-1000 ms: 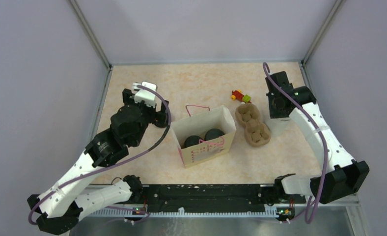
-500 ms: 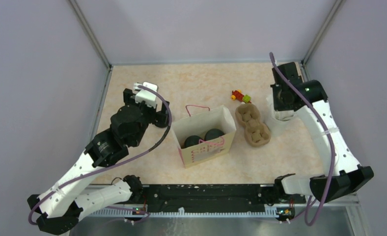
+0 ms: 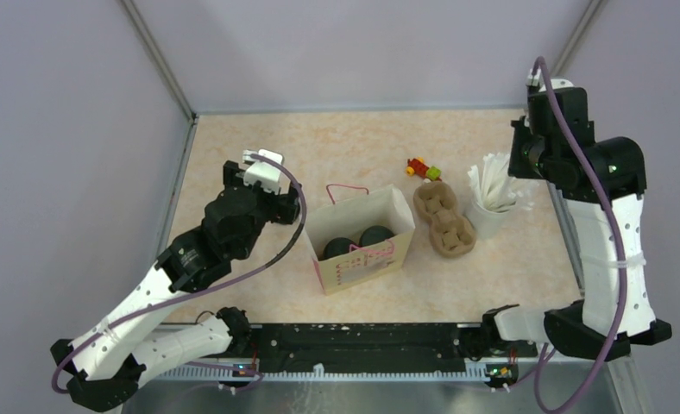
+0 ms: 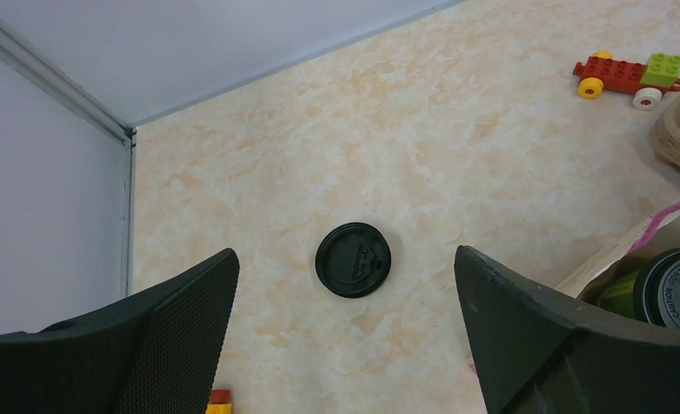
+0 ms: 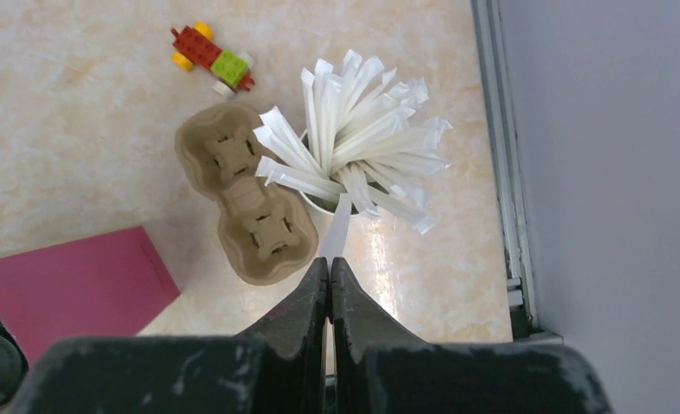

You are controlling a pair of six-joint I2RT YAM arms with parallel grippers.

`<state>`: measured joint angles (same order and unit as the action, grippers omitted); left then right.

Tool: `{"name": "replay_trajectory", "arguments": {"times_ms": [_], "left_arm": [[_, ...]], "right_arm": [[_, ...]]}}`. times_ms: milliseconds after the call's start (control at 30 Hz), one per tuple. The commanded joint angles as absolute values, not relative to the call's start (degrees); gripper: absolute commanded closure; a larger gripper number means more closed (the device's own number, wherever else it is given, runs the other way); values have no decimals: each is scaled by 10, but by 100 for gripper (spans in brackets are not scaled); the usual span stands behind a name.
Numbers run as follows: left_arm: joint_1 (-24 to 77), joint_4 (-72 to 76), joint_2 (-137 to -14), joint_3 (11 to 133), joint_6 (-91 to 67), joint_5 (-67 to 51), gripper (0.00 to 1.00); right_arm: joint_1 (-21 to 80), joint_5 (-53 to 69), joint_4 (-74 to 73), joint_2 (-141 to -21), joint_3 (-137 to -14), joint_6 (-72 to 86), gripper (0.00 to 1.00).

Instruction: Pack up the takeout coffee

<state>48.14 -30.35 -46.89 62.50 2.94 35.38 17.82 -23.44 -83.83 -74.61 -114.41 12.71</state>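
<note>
Two lidded black coffee cups (image 3: 337, 247) stand inside the paper bag (image 3: 362, 263), midway between the left and right edges. They are probably light and crushable, best held around the wall below the lid. The left gripper (image 4: 343, 259) is spread and empty; the right gripper (image 5: 329, 263) pinches a wrapped straw (image 5: 341, 224) near the right edge.

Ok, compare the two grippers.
The left gripper has fingers wide apart, empty, above a loose round black plastic lid; the right gripper has fingers pinched shut on one white paper-wrapped straw. The left is beside the pale paper bag; the right is above the pale cup of straws. Both have black fingers.
</note>
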Motion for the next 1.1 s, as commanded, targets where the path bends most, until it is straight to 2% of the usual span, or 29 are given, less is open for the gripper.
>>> {"name": "replay_trajectory", "arguments": {"times_ms": [0, 400, 667, 933, 1067], "left_arm": [[480, -288, -462, 631, 11, 360, 1], [481, -282, -465, 651, 41, 374, 1], [480, -279, -472, 654, 42, 371, 1], [480, -280, -474, 649, 32, 364, 1], [480, -279, -479, 654, 32, 364, 1]], "right_arm": [[174, -222, -860, -726, -1196, 160, 100], [173, -272, -860, -720, -1340, 188, 99], [174, -289, -854, -707, -1347, 190, 100], [174, -110, -694, -655, -1267, 178, 100], [174, 6, -673, -650, -1251, 204, 100]]}}
